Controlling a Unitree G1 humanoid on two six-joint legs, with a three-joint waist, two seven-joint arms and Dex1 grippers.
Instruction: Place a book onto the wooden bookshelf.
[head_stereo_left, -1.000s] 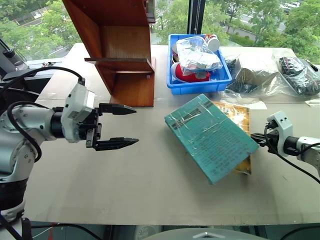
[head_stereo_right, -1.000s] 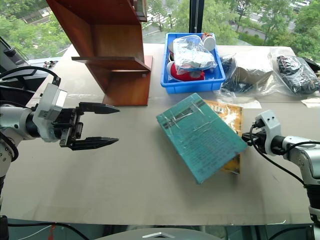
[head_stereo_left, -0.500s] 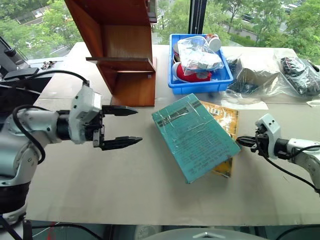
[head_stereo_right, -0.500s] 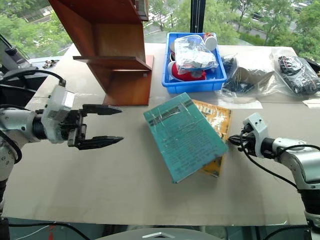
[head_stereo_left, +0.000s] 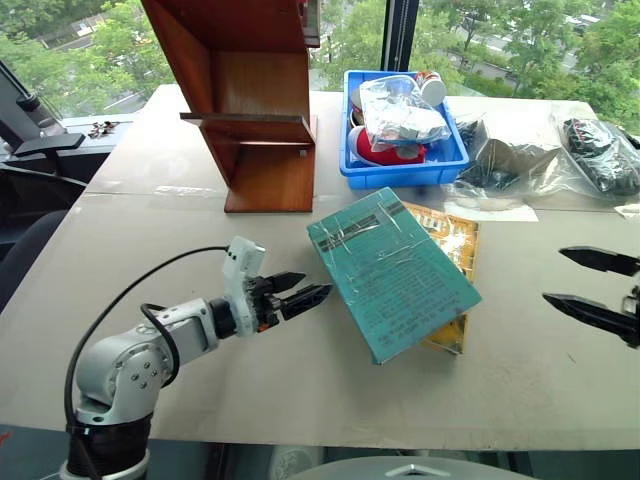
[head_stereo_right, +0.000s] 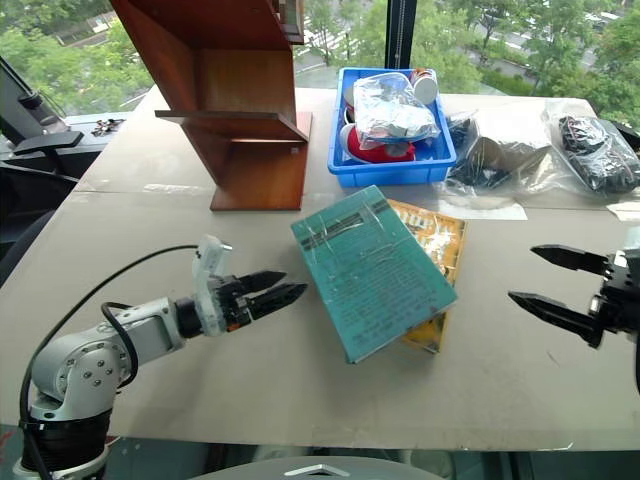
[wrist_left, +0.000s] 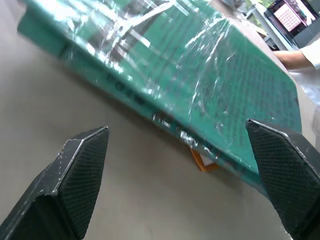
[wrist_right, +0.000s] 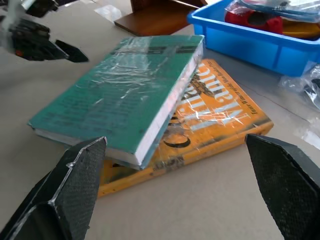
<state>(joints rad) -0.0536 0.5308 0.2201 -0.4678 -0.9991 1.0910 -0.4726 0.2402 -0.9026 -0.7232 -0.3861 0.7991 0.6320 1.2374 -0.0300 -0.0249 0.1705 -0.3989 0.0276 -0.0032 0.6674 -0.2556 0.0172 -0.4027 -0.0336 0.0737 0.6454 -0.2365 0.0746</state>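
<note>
The teal book (head_stereo_left: 390, 272) lies flat on the table, resting askew on a yellow book (head_stereo_left: 452, 243). My left gripper (head_stereo_left: 311, 287) is low over the table just left of the book's near-left edge, pointing at it, open and empty; the left wrist view shows the book's spine (wrist_left: 165, 95) close ahead between the fingers. To the book's right, my right gripper (head_stereo_left: 555, 275) hovers well clear of it, open and empty. The wooden bookshelf (head_stereo_left: 255, 100) stands at the back left, beyond the book.
A blue bin (head_stereo_left: 400, 172) of bagged items sits behind the books. Plastic bags (head_stereo_left: 598, 150) lie at the back right. A person's sleeve (wrist_left: 306, 59) shows beyond the book. Bare table (head_stereo_left: 250, 390) lies in front.
The right gripper pushed both books leftward, then opened and drew back to the right and up. The left gripper dropped to the table, rolled, and now sits at the book's edge.
</note>
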